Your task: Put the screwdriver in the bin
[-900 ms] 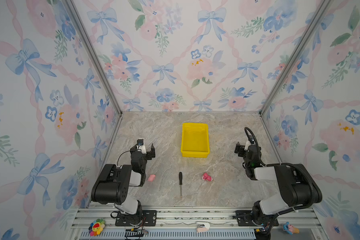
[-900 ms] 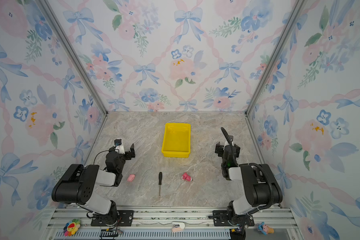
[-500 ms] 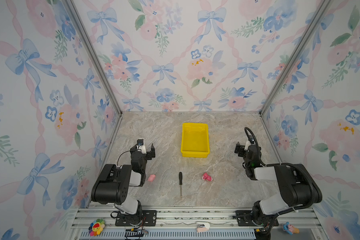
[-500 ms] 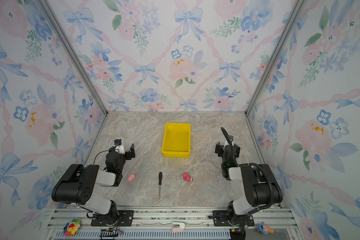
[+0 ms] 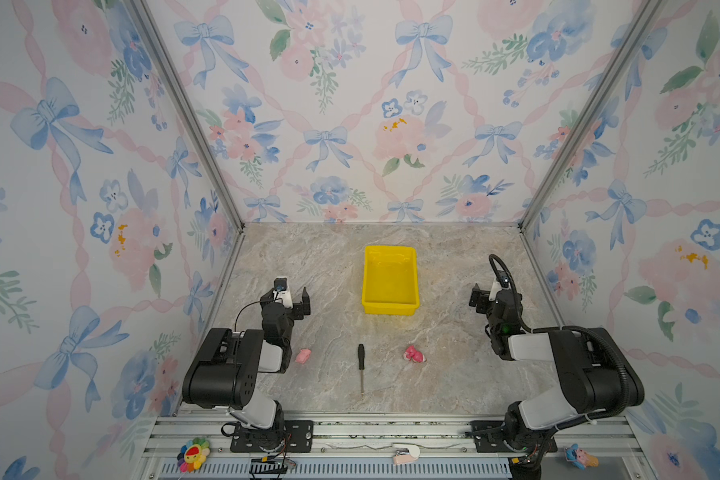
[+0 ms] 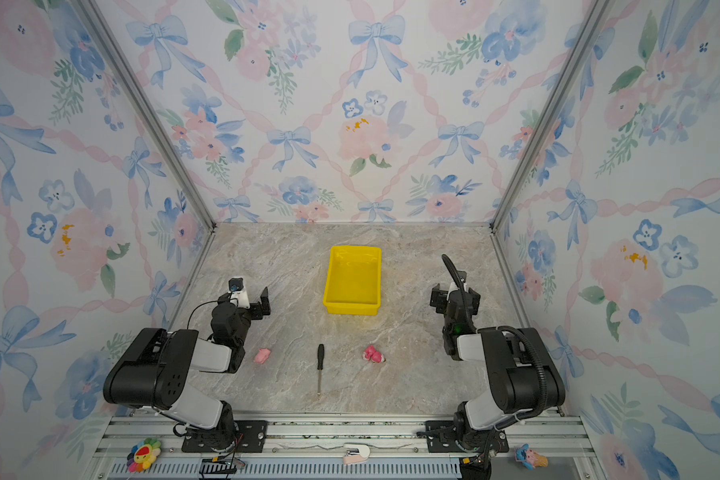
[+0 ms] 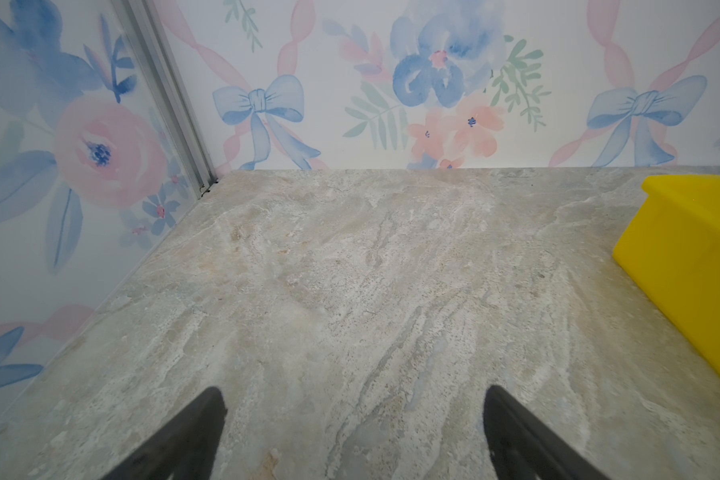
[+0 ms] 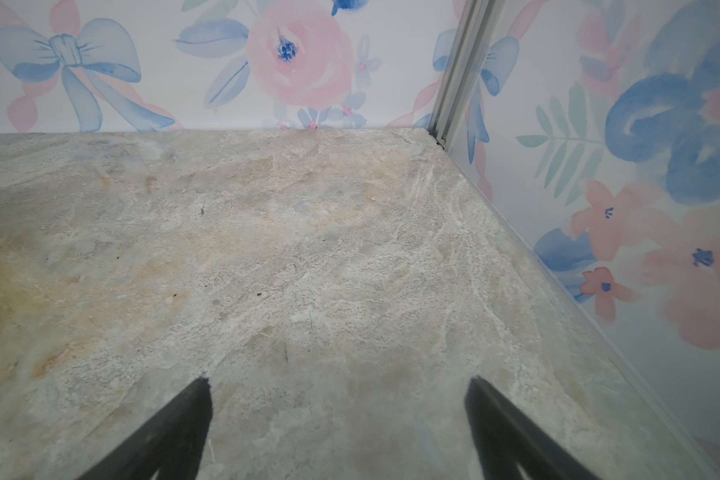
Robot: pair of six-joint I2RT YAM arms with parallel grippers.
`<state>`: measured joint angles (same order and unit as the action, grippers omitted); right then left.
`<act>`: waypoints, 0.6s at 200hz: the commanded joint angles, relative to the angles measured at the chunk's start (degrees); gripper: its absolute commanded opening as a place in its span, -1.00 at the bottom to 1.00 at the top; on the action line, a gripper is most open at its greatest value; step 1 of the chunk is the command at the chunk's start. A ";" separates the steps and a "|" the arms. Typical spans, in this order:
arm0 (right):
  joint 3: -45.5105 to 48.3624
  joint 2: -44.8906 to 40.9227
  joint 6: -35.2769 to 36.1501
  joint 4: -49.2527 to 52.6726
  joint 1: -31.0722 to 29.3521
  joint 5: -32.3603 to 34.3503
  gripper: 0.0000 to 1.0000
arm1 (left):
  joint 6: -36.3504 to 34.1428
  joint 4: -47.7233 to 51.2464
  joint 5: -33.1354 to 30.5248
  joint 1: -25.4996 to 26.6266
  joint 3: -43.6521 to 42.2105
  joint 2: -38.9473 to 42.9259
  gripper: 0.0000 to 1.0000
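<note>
Looking at both top views, we see nothing has moved. The screwdriver (image 5: pixel 361 365) lies on the bench near the front edge, well apart from the empty bin (image 5: pixel 390 308) farther back. In the left wrist view, our left end effector (image 7: pixel 354 399) is wide and holds nothing. In the right wrist view, our right end effector (image 8: pixel 338 386) is wide and empty too. We think the job has not started yet.

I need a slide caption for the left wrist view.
Left gripper, jaws open, facing the marble tabletop; yellow bin partly in view.
</note>
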<state>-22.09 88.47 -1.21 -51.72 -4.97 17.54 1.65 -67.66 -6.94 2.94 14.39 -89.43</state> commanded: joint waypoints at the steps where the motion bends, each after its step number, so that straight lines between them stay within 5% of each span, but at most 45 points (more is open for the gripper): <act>1: 0.39 0.39 0.35 -1.89 -0.30 0.21 0.94 | -0.70 -0.98 0.81 -0.39 -0.42 -0.10 0.95; 67: 0.45 -2.25 1.21 -0.25 -1.51 2.31 0.94 | -1.17 6.14 1.55 -0.33 1.31 4.84 0.95; 120: -4.81 -11.99 3.10 16.71 -3.55 2.77 0.94 | 3.34 33.09 1.59 1.55 10.32 14.19 0.95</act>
<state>-23.68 80.62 0.14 -42.68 -7.40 20.32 3.03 -51.11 -5.91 3.05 19.22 -78.15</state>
